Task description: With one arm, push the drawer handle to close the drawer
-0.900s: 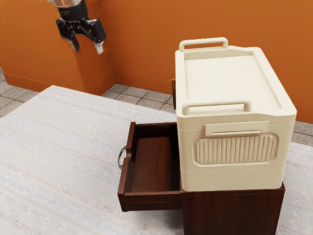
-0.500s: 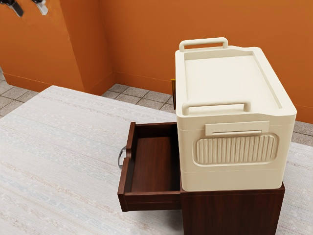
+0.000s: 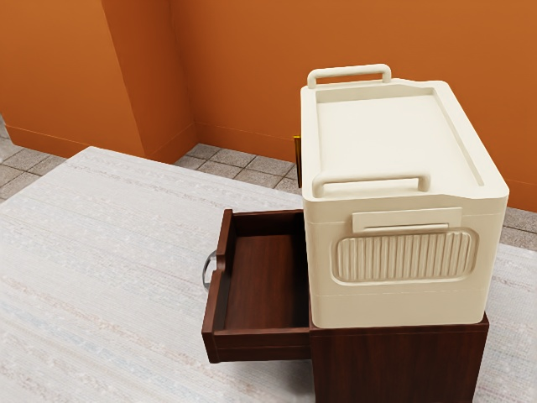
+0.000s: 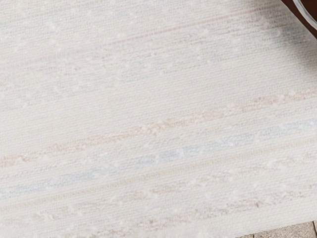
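The dark brown drawer (image 3: 264,281) stands pulled well out of its cabinet (image 3: 398,361), toward the exterior view's left, and its inside looks bare. A curved grey metal handle (image 3: 207,270) sits on the drawer's outer front, with nothing touching it. From my hand's camera, part of that handle (image 4: 301,14) appears as a pale arc against the dark drawer front (image 4: 311,7). Between my hand and the drawer lies a stretch of pale tabletop.
A large cream box (image 3: 394,260) with two raised handles rests on top of the cabinet. The whitish, faintly striped table (image 3: 109,269) spreads out on the handle side. Behind it are a tiled floor (image 3: 226,159) and an orange wall (image 3: 243,75).
My gripper has moved up and away toward the exterior view's left, past that view's edge. Drawer, cabinet and cream box have stayed where they were.
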`<state>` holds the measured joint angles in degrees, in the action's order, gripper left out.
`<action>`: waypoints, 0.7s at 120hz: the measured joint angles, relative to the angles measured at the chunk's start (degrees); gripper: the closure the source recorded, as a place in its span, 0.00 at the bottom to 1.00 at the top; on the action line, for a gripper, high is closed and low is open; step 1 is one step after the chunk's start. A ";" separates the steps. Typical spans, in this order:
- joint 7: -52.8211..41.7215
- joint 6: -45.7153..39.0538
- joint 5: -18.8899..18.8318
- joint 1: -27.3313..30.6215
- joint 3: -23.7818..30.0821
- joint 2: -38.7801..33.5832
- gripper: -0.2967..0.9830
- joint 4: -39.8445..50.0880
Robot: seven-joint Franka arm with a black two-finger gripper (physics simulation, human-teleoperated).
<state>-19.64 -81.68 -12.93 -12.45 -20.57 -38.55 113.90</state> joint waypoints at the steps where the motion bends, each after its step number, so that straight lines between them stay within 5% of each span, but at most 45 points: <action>1: -0.08 -0.02 -0.02 -0.08 -0.26 -0.02 0.25 0.21; 47: -7.18 -10.18 -1.69 -0.11 -4.61 0.15 0.27 19.09; 84: -17.40 -23.82 -3.56 -0.66 -1.31 1.20 0.69 26.91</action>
<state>-37.04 -105.50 -16.50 -13.12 -21.88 -37.35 140.81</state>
